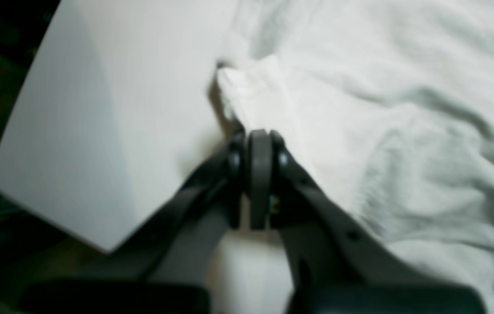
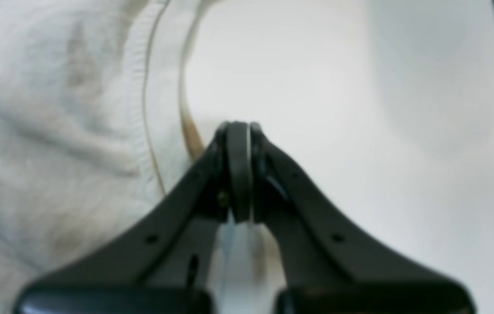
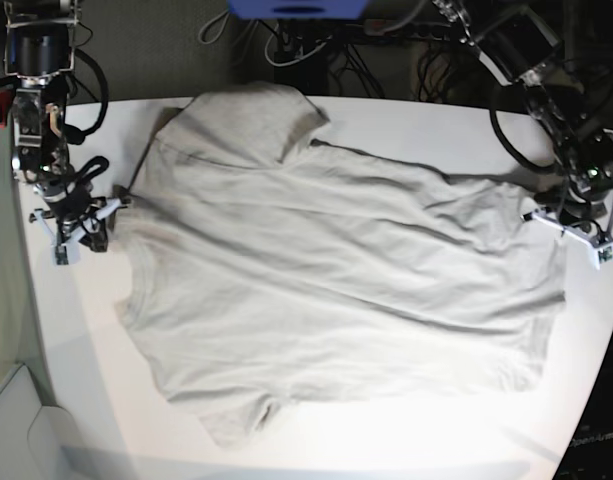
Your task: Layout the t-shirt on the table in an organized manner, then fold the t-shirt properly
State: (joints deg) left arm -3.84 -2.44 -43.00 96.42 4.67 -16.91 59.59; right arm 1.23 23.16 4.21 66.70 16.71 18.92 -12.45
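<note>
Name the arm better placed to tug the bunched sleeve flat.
Left, probably. Its fingers are shut on the t-shirt's rumpled edge beside the table corner. The right gripper hovers shut and empty by the edge opposite.

A blue box (image 3: 298, 8) sits at the top edge of the base view, only its lower part in frame. Below and to its right, a tangle of black and white cables (image 3: 336, 45) runs across a dark backdrop. At bottom left, a pale grey bin (image 3: 21, 425) stands against the floor, partly cut off by the frame.
</note>
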